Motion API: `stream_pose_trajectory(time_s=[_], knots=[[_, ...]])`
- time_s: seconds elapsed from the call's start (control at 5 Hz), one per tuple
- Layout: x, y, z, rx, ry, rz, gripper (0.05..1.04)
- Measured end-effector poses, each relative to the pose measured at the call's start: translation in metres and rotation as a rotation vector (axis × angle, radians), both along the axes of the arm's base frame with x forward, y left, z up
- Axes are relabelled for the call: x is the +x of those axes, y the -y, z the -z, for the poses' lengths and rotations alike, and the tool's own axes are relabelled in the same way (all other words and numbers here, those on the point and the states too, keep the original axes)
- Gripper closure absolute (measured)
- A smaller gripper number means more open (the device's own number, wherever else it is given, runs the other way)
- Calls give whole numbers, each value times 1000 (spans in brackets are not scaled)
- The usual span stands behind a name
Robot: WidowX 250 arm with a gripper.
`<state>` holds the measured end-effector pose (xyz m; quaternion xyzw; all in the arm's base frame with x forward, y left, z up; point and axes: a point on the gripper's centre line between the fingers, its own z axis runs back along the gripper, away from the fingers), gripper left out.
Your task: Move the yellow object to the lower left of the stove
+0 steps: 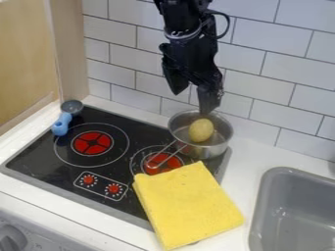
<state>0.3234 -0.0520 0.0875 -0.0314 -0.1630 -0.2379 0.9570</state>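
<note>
The black arm [180, 17] comes in from the top edge, a dark cable [229, 24] looping beside it. Its claw [192, 103] hangs downward at a tilt, fingers spread apart, one tip lower than the other.

I can read no words or numbers here. Faint marks beside the grey knob [11, 238] are too small for me to make out; on the stove [40, 162], I see pale ticks ringing two red printed dials [88, 180].
</note>
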Motion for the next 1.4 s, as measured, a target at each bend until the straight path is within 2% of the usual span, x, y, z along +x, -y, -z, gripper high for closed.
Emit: stream_pose_trajectory(time_s=[0.2,0.4,0.6,1.0,1.2,1.4], knots=[[-14,-1,19,9,-69,-3,85],[-18,-4,32,48,-122,-47,85],[-9,-5,30,49,-100,-69,85],[12,0,22,12,-42,-80,85],[18,-2,32,35,-71,-71,85],[24,-1,38,42,-75,-51,85]])
